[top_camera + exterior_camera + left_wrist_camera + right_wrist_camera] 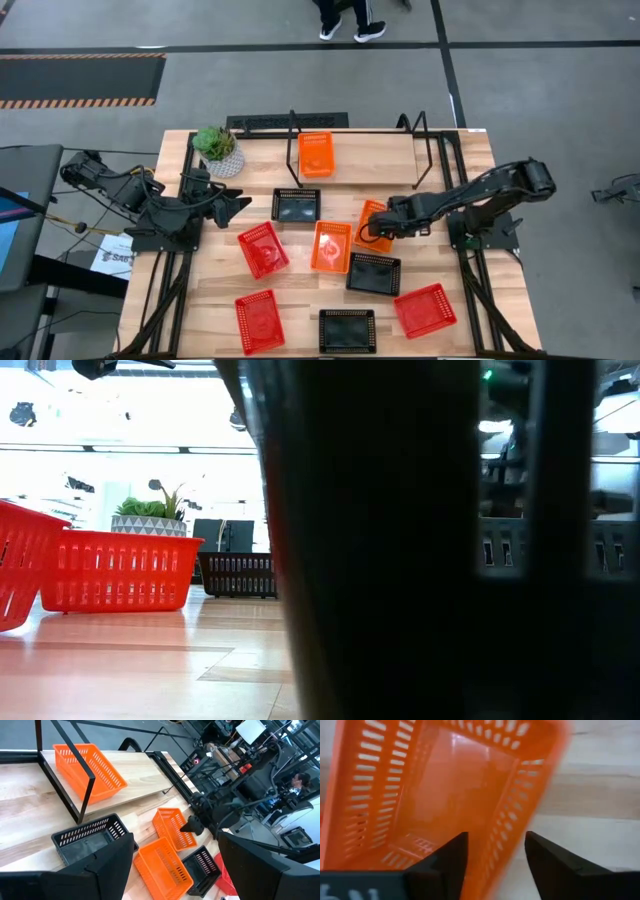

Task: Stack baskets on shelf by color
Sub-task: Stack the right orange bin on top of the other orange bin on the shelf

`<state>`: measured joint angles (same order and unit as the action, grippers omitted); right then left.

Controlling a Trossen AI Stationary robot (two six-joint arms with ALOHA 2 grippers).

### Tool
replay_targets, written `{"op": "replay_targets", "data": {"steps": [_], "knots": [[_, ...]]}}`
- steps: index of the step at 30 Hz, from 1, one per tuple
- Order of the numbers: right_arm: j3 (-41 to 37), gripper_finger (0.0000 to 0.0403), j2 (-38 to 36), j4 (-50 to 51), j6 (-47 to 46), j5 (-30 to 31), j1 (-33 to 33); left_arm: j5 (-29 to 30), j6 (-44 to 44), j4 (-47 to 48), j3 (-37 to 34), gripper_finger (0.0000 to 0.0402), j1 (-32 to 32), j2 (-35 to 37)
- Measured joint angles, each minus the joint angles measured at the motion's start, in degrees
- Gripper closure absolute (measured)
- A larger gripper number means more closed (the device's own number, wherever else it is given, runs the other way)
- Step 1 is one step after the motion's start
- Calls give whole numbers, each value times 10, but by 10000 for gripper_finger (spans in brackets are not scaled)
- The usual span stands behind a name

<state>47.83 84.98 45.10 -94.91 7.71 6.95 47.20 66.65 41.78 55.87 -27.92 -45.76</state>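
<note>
My right gripper [495, 857] hangs open over an orange basket [372, 222], its fingers straddling the basket's side wall. I want one finger inside and one outside before I close, then a level lift. The shelf [375, 152], already holding one orange basket [316, 153], lies beyond it. The left gripper [235, 205] waits, open.
</note>
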Motion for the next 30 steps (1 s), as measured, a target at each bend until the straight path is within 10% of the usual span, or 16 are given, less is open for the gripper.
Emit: {"op": "replay_targets", "data": {"steps": [8, 20, 30], "knots": [[7, 384, 27, -28, 33, -11, -3, 0, 0, 0, 0, 123, 0, 0], [153, 397, -95, 73, 191, 80, -94, 11, 0, 0, 0, 123, 0, 0], [350, 398, 57, -10, 469, 29, -293, 17, 6, 0, 0, 123, 0, 0]]}}
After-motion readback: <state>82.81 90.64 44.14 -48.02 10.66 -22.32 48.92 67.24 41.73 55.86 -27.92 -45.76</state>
